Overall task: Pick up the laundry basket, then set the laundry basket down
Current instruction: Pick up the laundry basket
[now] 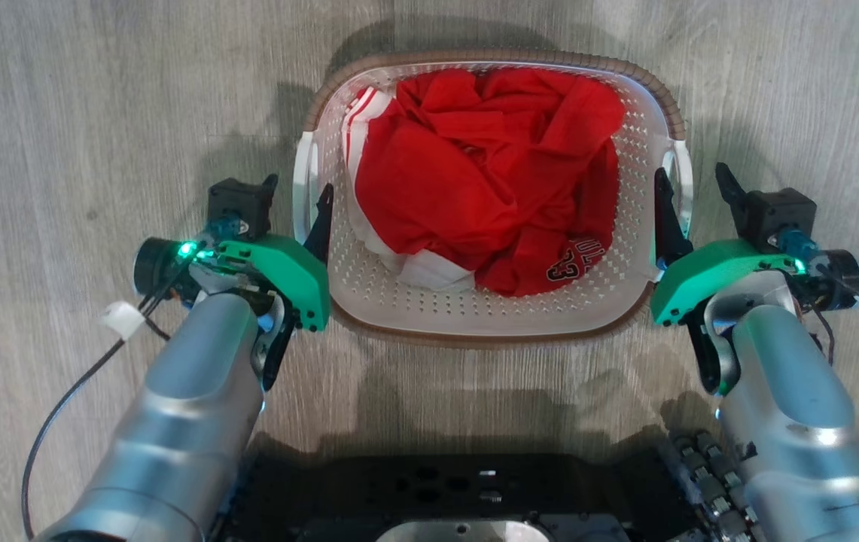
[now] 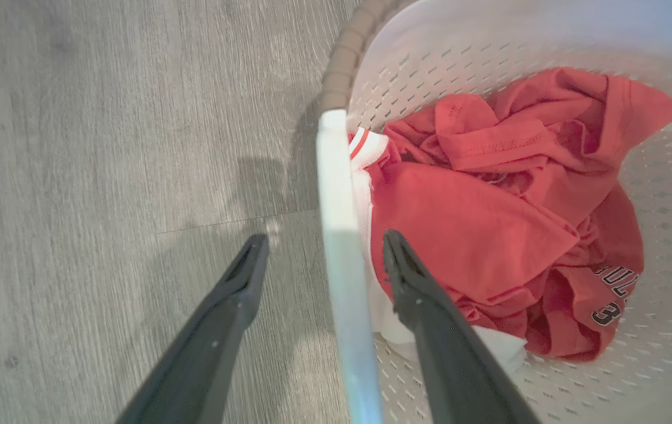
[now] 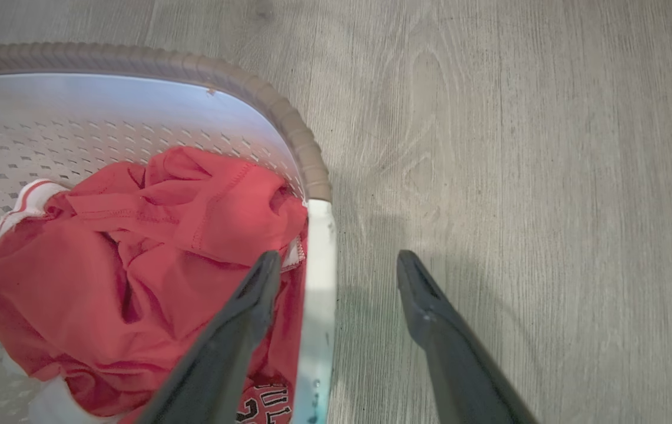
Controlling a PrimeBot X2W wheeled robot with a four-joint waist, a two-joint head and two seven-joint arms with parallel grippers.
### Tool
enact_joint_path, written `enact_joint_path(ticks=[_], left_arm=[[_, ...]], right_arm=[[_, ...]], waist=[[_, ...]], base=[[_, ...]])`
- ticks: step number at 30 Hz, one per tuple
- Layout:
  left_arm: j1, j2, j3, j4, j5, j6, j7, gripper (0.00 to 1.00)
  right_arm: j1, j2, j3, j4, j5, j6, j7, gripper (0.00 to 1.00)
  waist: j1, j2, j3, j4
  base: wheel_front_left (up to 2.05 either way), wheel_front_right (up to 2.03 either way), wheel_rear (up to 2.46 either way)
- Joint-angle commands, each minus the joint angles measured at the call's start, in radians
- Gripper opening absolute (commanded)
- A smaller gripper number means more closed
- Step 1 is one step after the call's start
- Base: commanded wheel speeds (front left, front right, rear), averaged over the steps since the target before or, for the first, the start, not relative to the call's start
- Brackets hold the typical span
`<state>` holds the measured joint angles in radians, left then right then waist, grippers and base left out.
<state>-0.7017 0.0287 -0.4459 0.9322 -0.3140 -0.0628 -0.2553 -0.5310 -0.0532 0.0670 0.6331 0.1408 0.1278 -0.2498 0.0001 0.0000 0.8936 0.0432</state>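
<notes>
The laundry basket (image 1: 497,316), white perforated plastic with a brown rim, stands on the floor in front of me with red and white clothes (image 1: 489,173) inside. My left gripper (image 1: 297,199) is open and straddles the basket's left white handle (image 2: 338,235), one finger inside the basket, one outside. My right gripper (image 1: 692,188) is open too and straddles the right handle (image 3: 319,282) the same way. Neither pair of fingers presses on its handle.
Grey wood-look floor (image 1: 98,98) surrounds the basket on all sides. My dark base (image 1: 459,489) sits just below the basket's near edge. A black cable (image 1: 60,406) hangs off the left forearm.
</notes>
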Motion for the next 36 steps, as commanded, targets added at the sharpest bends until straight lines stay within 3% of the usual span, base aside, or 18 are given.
enact_joint_path(ticks=[1,22,23,25,26,27,28,29,31,32,36], left_arm=[[0.024,0.022,0.009,0.006,-0.010,-0.006,-0.006,1.00],[-0.065,0.022,-0.203,0.144,-0.207,0.011,-0.006,1.00],[-0.070,0.022,-0.217,0.146,-0.217,0.012,-0.006,1.00],[-0.076,0.022,-0.243,0.152,-0.237,0.014,-0.006,1.00],[-0.079,0.022,-0.255,0.155,-0.247,0.015,-0.006,0.86],[-0.082,0.022,-0.267,0.160,-0.258,0.015,-0.006,0.74],[-0.084,0.022,-0.280,0.164,-0.268,0.015,-0.006,0.48],[-0.088,0.022,-0.292,0.167,-0.277,0.015,-0.006,0.36],[-0.091,0.022,-0.316,0.171,-0.294,0.017,-0.006,0.00],[-0.093,0.022,-0.337,0.173,-0.310,0.019,-0.006,0.00],[-0.091,0.022,-0.375,0.169,-0.343,0.027,-0.006,0.00]], right_arm=[[0.028,0.003,0.029,0.002,0.008,0.003,-0.012,1.00],[-0.107,0.003,0.112,0.237,0.069,0.003,-0.012,1.00],[-0.111,0.003,0.113,0.242,0.071,0.003,-0.012,0.95],[-0.116,0.003,0.119,0.258,0.075,0.003,-0.012,0.75],[-0.119,0.003,0.122,0.267,0.077,0.003,-0.012,0.51],[-0.122,0.003,0.125,0.276,0.079,0.003,-0.012,0.47],[-0.125,0.003,0.127,0.283,0.082,0.003,-0.012,0.43],[-0.128,0.003,0.129,0.290,0.085,0.003,-0.012,0.38],[-0.133,0.003,0.133,0.307,0.091,0.003,-0.012,0.25],[-0.138,0.003,0.135,0.320,0.095,0.003,-0.012,0.00],[-0.145,0.003,0.138,0.340,0.102,0.003,-0.012,0.00]], waist=[[-0.0001,0.0000,0.003,0.000],[-0.0001,0.0000,0.045,0.007],[-0.0001,0.0000,0.047,0.007],[-0.0001,0.0000,0.048,0.009],[-0.0001,0.0000,0.049,0.009],[-0.0001,0.0000,0.049,0.010],[-0.0001,0.0000,0.049,0.010],[-0.0001,0.0000,0.050,0.010],[-0.0001,0.0000,0.049,0.010],[-0.0001,0.0000,0.047,0.010],[-0.0001,0.0000,0.036,0.013]], base=[[0.00,0.00,0.00],[0.00,0.00,0.00],[0.00,0.00,0.00],[0.00,0.00,0.00],[0.00,0.00,0.00],[0.00,0.00,0.00],[0.00,0.00,0.00],[0.00,0.00,0.00],[0.00,0.00,0.00],[0.00,0.00,0.00],[0.00,0.00,0.00]])
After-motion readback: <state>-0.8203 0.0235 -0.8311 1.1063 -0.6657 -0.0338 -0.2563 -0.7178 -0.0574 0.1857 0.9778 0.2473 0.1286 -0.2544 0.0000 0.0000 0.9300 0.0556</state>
